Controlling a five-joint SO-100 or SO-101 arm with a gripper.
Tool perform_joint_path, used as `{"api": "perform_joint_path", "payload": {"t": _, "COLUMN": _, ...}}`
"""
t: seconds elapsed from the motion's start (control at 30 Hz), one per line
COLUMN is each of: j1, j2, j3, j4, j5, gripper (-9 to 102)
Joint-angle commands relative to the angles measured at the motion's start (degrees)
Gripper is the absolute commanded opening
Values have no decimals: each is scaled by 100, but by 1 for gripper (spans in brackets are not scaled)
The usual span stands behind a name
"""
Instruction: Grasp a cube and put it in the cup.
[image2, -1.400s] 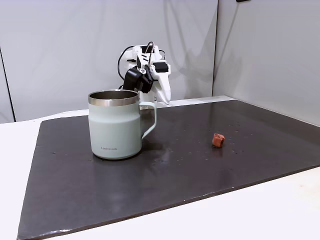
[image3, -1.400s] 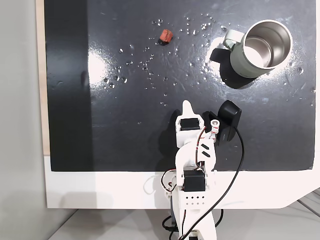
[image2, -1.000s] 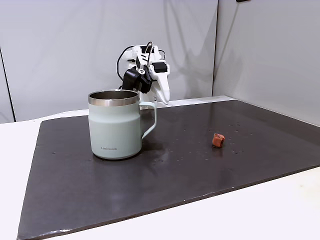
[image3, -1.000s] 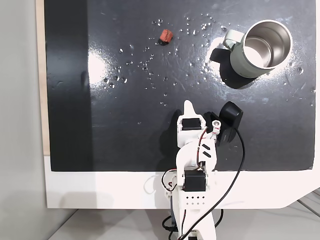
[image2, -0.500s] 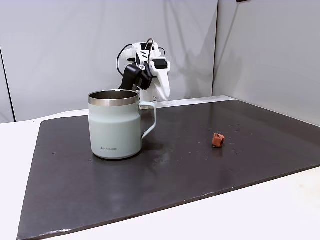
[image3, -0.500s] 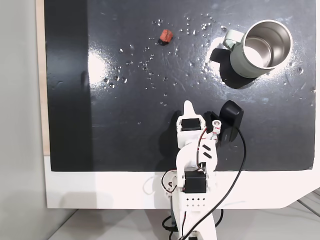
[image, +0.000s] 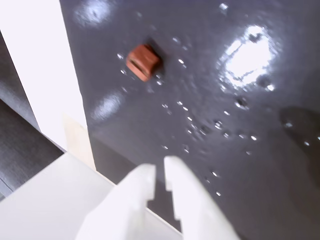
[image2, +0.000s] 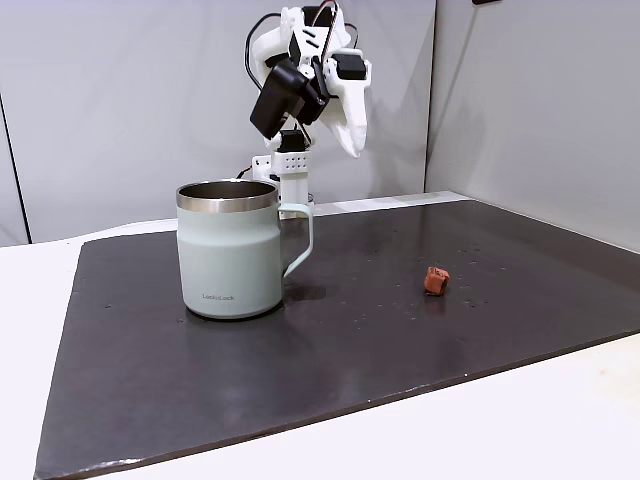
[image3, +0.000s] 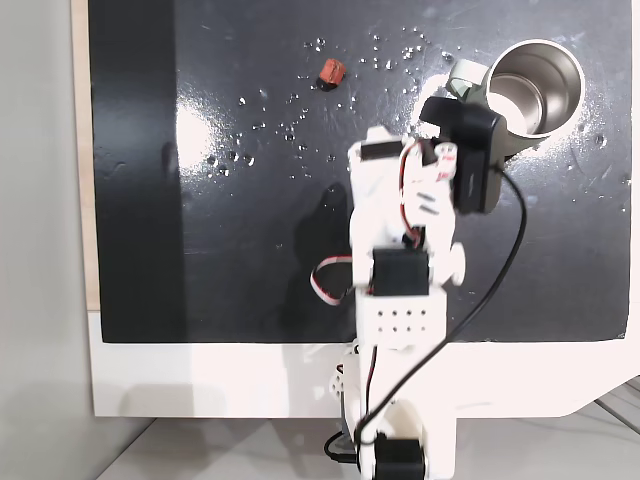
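Note:
The cube (image: 142, 61) is a tiny reddish-brown block lying on the black mat, upper left in the wrist view and well ahead of my fingertips. It sits alone right of the cup in a fixed view (image2: 436, 280) and near the mat's far edge in a fixed view (image3: 331, 71). The cup (image2: 230, 255) is a pale mint mug with a steel rim (image3: 572, 58), standing upright with its handle toward the cube. My gripper (image: 159, 172) is raised high above the mat (image2: 352, 140), behind the cup. Its fingers are together and hold nothing.
The black mat (image2: 400, 340) covers most of the white table (image2: 560, 420). Small shiny droplets (image: 220, 125) dot the mat between gripper and cube. A white strip of table (image: 45, 75) and a dark floor edge lie at the left of the wrist view.
The arm has lifted from its folded, low pose behind the cup and swung up and forward over the mat. Cube and cup have not moved.

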Motion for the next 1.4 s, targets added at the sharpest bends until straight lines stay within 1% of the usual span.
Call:
{"api": "perform_joint_path", "payload": {"t": 0.0, "j1": 176, "j2": -853, "j3": -1415, "j4": 176, "j5": -396, "gripper": 0}}
{"api": "perform_joint_path", "payload": {"t": 0.2, "j1": 193, "j2": -2355, "j3": -2971, "j4": 527, "j5": -1134, "gripper": 0}}
{"api": "perform_joint_path", "payload": {"t": 0.37, "j1": 97, "j2": -3981, "j3": -4975, "j4": 1529, "j5": -1283, "gripper": 0}}
{"api": "perform_joint_path", "payload": {"t": 0.6, "j1": -114, "j2": -5687, "j3": -7603, "j4": 2742, "j5": -1389, "gripper": 0}}
{"api": "perform_joint_path", "payload": {"t": 0.73, "j1": -264, "j2": -7181, "j3": -10107, "j4": 3876, "j5": -1389, "gripper": 0}}
{"api": "perform_joint_path", "payload": {"t": 0.8, "j1": -360, "j2": -7831, "j3": -11250, "j4": 4271, "j5": -1433, "gripper": 0}}
{"api": "perform_joint_path", "payload": {"t": 0.93, "j1": -554, "j2": -8077, "j3": -11355, "j4": 4298, "j5": -1459, "gripper": 0}}
{"api": "perform_joint_path", "payload": {"t": 1.2, "j1": -738, "j2": -8613, "j3": -11355, "j4": 3990, "j5": -1626, "gripper": 0}}
{"api": "perform_joint_path", "payload": {"t": 1.37, "j1": -712, "j2": -8815, "j3": -11355, "j4": 3973, "j5": -1705, "gripper": 4}}
